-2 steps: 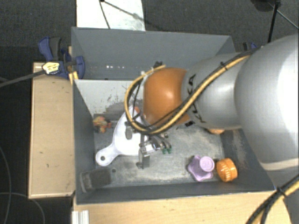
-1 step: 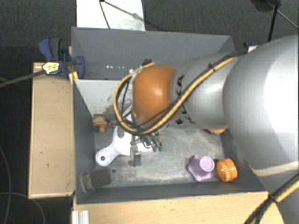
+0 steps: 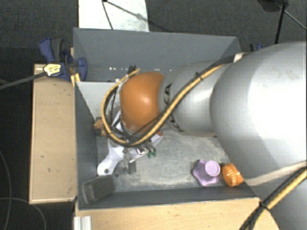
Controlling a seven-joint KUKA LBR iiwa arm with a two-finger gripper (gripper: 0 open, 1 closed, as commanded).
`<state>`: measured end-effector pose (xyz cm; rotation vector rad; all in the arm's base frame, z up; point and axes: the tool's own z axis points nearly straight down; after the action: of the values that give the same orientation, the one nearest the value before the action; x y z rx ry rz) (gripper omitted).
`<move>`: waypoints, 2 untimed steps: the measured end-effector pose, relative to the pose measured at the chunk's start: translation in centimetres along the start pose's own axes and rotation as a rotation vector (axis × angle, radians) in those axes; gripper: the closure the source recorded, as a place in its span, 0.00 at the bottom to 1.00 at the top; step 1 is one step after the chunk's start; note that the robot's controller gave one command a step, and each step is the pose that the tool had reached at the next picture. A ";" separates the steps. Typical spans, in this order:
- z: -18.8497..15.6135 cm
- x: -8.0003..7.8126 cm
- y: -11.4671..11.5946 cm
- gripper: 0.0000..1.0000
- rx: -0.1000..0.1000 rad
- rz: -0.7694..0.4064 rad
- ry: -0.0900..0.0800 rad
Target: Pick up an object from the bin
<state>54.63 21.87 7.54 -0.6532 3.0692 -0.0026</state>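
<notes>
The KUKA arm's gripper hung low over the left part of the grey bin, beneath its orange wrist cover. Its tip was just beside a white, bent plastic piece on the bin floor near the left wall. A dark grey block lay close by in the front left corner. Whether the claw stood wide or narrow could not be told, as the wrist and its looped cables hid it, and nothing could be seen held. The white piece appeared the likeliest target. To take it well, the arm would probably need to centre over the piece's narrower limb rather than its broad end. It should then come straight down to the floor and close fully before lifting, keeping clear of the sloped left wall and the grey block. A purple cap-like piece and an orange one touching it lay well apart at the front right, and looked unlikely to hinder.
</notes>
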 end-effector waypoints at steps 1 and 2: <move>0.8 -0.3 0.8 1.00 -0.010 -0.117 0.022; 0.8 -0.3 0.8 1.00 -0.010 -0.116 0.022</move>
<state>54.54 22.74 6.78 -0.8369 3.0484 0.0056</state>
